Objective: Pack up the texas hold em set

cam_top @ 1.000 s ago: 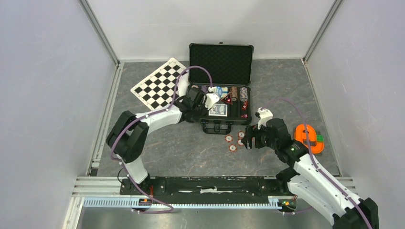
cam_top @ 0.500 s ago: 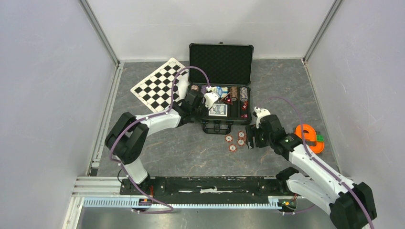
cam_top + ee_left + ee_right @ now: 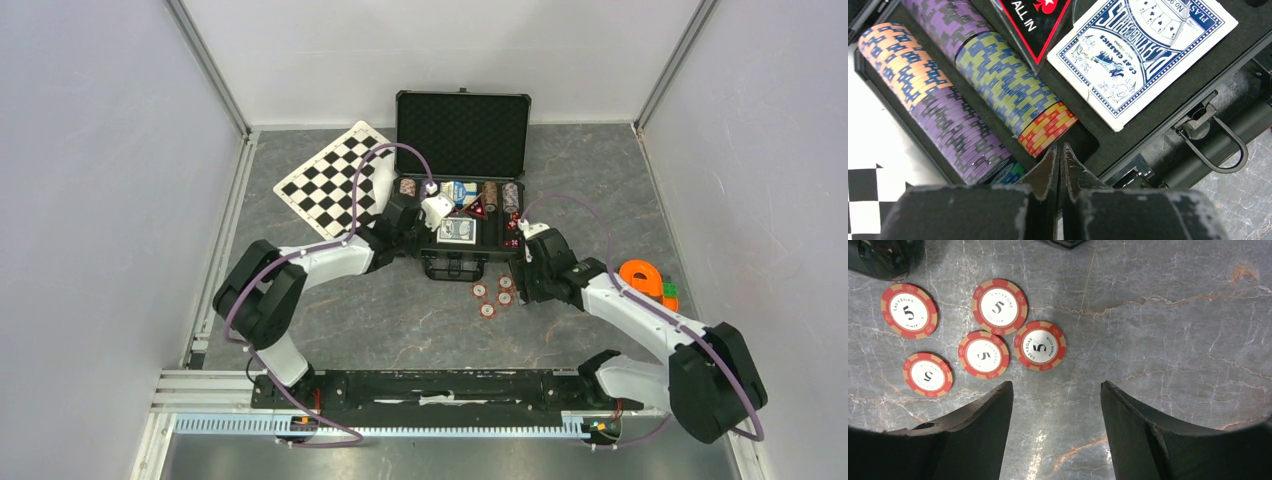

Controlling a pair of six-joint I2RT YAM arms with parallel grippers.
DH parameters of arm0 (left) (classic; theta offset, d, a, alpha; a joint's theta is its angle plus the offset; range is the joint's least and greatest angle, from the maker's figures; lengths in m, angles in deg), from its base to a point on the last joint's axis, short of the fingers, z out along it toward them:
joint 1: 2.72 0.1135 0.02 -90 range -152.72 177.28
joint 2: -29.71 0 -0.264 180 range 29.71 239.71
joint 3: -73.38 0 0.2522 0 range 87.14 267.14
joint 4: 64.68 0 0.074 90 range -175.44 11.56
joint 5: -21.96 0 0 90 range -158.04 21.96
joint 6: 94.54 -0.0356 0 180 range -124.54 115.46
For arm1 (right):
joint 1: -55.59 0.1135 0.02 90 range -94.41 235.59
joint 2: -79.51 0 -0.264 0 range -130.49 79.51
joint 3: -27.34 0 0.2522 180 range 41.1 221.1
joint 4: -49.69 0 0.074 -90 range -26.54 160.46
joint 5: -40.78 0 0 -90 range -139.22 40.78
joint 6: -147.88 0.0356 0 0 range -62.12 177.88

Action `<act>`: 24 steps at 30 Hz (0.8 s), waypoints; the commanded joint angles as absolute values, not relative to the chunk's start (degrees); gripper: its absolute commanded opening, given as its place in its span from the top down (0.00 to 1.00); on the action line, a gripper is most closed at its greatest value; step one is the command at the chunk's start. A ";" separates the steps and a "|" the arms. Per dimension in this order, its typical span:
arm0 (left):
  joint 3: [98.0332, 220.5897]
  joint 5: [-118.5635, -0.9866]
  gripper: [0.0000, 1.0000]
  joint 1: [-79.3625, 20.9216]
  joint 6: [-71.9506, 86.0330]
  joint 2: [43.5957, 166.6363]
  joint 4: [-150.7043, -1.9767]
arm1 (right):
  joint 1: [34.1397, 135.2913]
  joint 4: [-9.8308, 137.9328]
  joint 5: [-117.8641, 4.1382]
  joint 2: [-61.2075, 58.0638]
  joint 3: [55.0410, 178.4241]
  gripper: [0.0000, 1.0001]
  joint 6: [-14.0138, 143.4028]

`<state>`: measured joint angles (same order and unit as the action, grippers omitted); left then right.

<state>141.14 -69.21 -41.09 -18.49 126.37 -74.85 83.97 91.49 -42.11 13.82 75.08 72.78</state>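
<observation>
Right wrist view: the right hand point(image 3: 1055, 390) is spread and empty above the tabletop point(image 3: 1173, 315), just beside five red chips point(image 3: 984, 354) lying flat in front of the open case point(image 3: 462, 135). The left hand point(image 3: 1058, 150) is clenched on nothing, its tips by a chip row point(image 3: 1013, 90) inside the case, near a deck point(image 3: 1138, 55).

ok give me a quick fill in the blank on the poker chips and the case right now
1. In the right wrist view, ___ red poker chips lie loose on the table near the open right gripper.
2. The left gripper is ___ beside the chip rows in the case.
3. The triangular marker next to the card deck reads ALL ___.
Missing words: five; shut; IN
</observation>
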 commanded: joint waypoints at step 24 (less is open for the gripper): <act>139.52 -70.36 0.93 -41.13 -18.49 122.05 -71.50 | 83.30 82.60 -40.67 2.32 77.17 0.40 72.30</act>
<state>139.26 -70.93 -41.09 -18.52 123.64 -73.58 84.01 84.21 -42.02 3.55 76.01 72.12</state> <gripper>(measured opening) 0.064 0.609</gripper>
